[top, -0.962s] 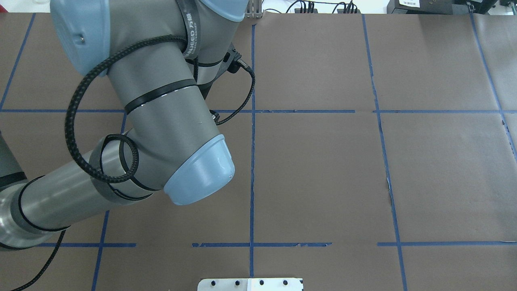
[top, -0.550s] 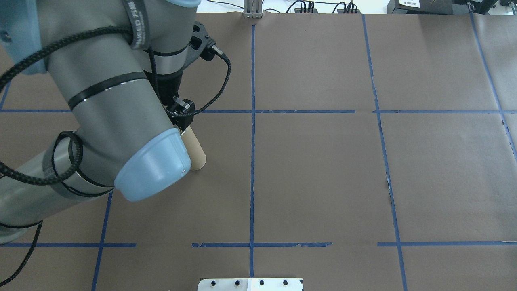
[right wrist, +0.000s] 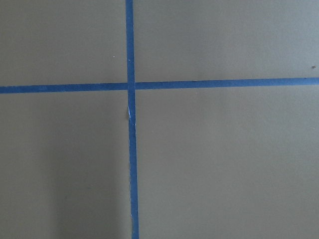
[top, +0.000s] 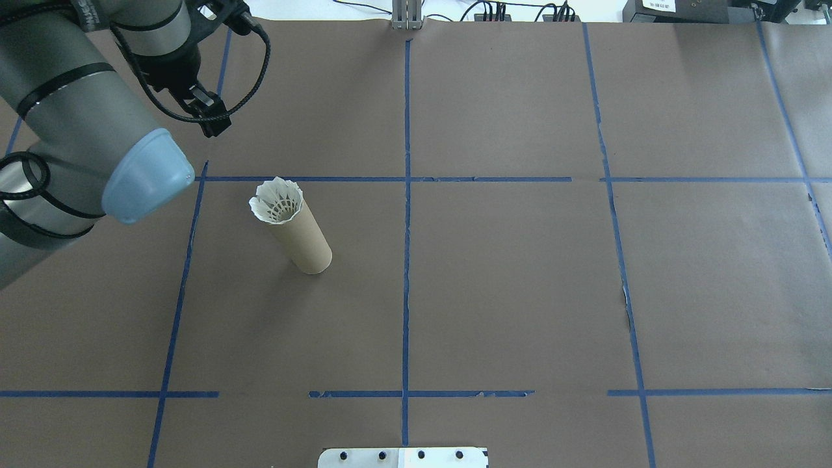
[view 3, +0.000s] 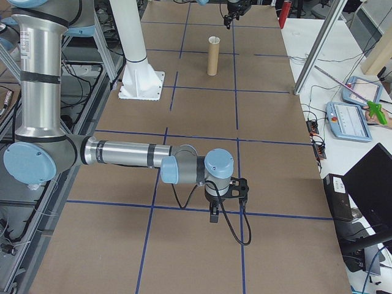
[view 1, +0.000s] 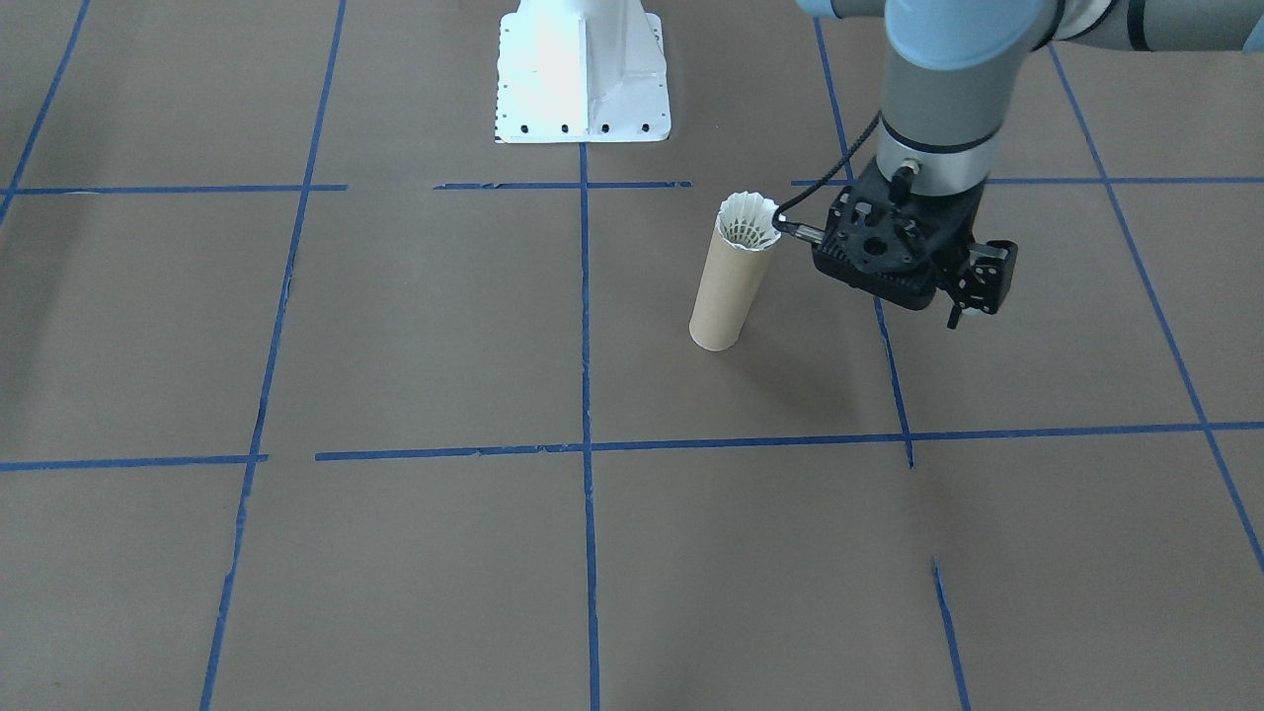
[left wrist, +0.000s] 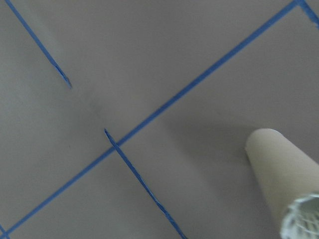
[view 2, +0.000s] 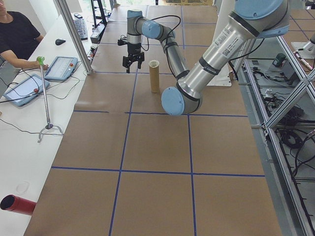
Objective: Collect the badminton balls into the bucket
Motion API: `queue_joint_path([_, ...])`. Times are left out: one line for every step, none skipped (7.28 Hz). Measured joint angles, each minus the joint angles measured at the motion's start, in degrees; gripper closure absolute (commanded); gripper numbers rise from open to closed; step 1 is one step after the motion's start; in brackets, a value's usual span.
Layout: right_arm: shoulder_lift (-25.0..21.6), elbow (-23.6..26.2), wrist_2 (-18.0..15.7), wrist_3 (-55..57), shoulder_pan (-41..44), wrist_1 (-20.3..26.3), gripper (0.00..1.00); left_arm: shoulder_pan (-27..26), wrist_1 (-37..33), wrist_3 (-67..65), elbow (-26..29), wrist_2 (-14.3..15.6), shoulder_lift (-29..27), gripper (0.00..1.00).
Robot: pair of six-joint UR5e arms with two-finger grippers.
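Observation:
The bucket (top: 307,242) is a tan cardboard tube standing upright left of the table's middle, also seen in the front view (view 1: 724,294) and the left wrist view (left wrist: 281,167). A white feather badminton ball (top: 278,200) sits skirt-up in its mouth (view 1: 748,225). My left gripper (view 2: 133,65) hovers a short way beyond the tube, toward the table's far left, its fingers apart and holding nothing (view 1: 894,276). My right gripper (view 3: 214,211) hangs low over a tape crossing at the table's other end; I cannot tell its state.
Blue tape lines divide the brown table cover into squares. The white robot base (view 1: 583,79) stands at the near edge. A side table with tablets (view 2: 61,66), a seated person (view 2: 15,34) and an aluminium post (view 2: 74,34) lie beyond the far edge.
My left arm has swung away from over the bucket toward the far left. The bucket, hidden a second ago, now shows fully with the badminton ball in its mouth.

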Motion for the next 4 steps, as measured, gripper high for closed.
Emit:
queue_joint_path([0.0,0.0,0.0,0.0,0.0,0.0,0.00,-3.1,-6.1,0.7,3.0,-1.9,2.7,0.00])
queue_joint_path([0.0,0.0,0.0,0.0,0.0,0.0,0.00,-7.1,-12.4,1.1,5.3,-5.2,6.4,0.00])
queue_joint_path([0.0,0.0,0.0,0.0,0.0,0.0,0.00,-11.4,-18.0,1.7,6.8,-9.8,10.9,0.00])
queue_joint_path([0.0,0.0,0.0,0.0,0.0,0.0,0.00,-15.5,-21.8,2.3,7.9,-14.4,15.1,0.00])
